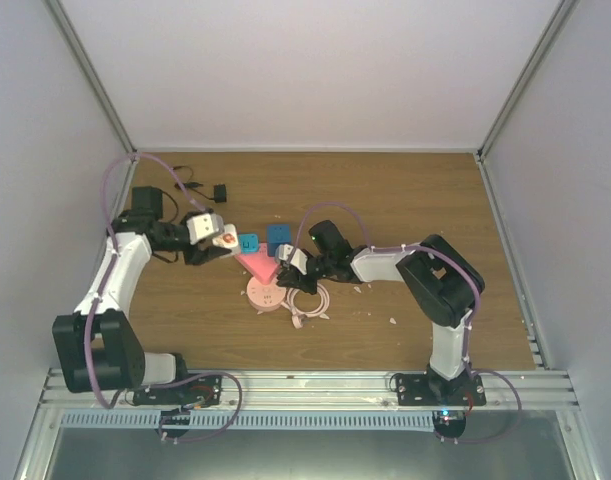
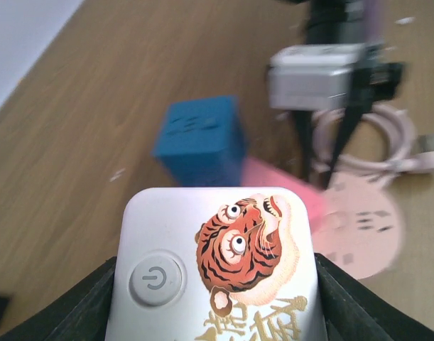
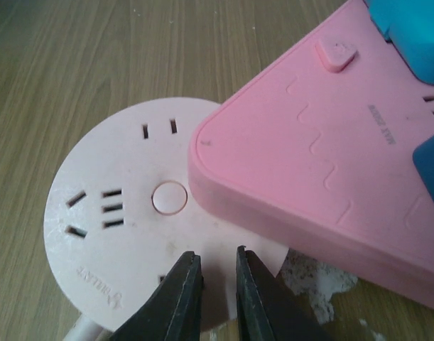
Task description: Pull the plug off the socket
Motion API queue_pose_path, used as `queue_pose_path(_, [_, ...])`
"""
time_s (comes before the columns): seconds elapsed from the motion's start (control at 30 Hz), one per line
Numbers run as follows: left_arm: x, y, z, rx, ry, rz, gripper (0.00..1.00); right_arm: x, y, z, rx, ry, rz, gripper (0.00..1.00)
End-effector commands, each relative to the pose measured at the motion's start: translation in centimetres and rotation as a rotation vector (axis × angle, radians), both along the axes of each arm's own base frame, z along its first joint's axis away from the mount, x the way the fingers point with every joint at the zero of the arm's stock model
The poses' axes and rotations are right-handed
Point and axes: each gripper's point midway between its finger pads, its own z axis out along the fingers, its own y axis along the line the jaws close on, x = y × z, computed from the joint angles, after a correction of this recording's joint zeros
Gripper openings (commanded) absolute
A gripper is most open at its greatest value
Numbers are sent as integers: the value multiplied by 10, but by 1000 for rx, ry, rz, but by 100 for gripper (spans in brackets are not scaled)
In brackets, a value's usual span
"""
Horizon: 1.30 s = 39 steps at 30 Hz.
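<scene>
The salmon-pink socket [image 3: 323, 163], a flat, smooth plastic triangle with rounded corners, lies mid-table, one corner overlapping a paler round disc [image 3: 117, 213]. A blue plug [image 1: 248, 242], cube-shaped, stands on its far side with a second blue plug [image 1: 278, 235] beside it. The right gripper [image 3: 218, 284] hovers at the overlapping corner, its black tapered jaws a narrow slit apart, holding nothing. The left gripper [image 1: 221, 240], just left of the socket, pinches a glossy white block [image 2: 217, 256] printed with a tiger and a power button. A pink cable [image 1: 310, 303] coils on the wood-grain table [image 2: 96, 106].
</scene>
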Motion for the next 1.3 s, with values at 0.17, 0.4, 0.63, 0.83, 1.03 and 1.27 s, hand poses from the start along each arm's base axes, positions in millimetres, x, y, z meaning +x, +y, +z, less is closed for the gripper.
queue_pose_path(0.17, [94, 88, 13, 232, -23, 303, 34, -18, -20, -8, -98, 66, -26, 17])
queue_pose_path(0.4, [138, 138, -9, 420, 31, 464, 34, -19, -16, 15, -50, 39, -13, 18])
queue_pose_path(0.63, [176, 196, -34, 679, 11, 608, 34, -19, -15, 29, -22, 26, -8, 19])
queue_pose_path(0.83, [193, 224, -60, 844, 38, 625, 36, -20, -14, 35, -7, 19, -1, 19])
queue_pose_path(1.03, [198, 228, -90, 959, 60, 576, 38, -23, -14, 44, 13, 14, 12, 22])
queue_pose_path(1.27, [202, 233, -119, 1084, 68, 536, 42, -24, -13, 51, 27, 3, 17, 25])
